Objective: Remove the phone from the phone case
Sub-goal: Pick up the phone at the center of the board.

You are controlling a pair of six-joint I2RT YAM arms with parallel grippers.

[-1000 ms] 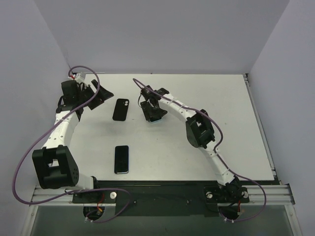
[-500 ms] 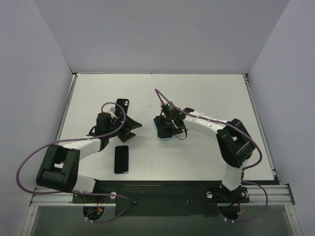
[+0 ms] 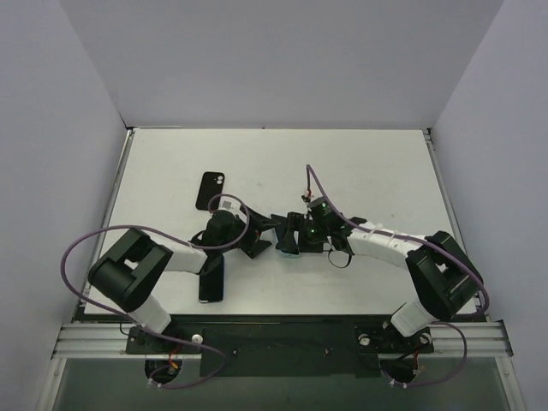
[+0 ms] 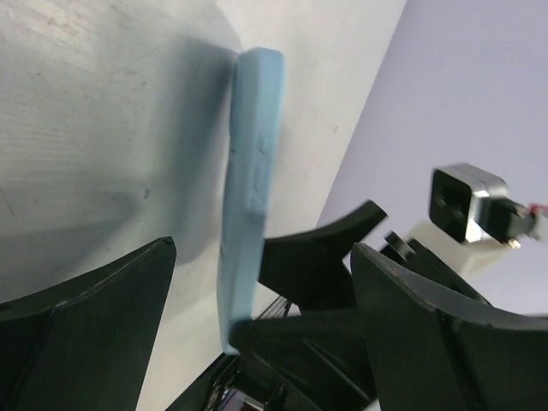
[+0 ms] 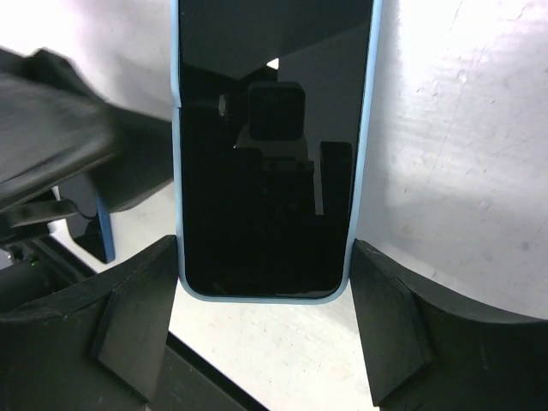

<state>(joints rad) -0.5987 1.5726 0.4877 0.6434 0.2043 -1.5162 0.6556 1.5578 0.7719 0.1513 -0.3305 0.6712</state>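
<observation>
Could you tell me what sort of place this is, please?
Probably a lab robot test bench: a left arm and right arm bolted to a metal rail, a white table closed in by plain walls, and a black phone lying on it.

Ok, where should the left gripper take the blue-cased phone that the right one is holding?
Probably the free end, pinched face to back. The blue-cased phone sits edge-on between the open left gripper's fingers, thin side toward it, while the right gripper clamps both long edges at the other end. Come straight in from the left.
</observation>
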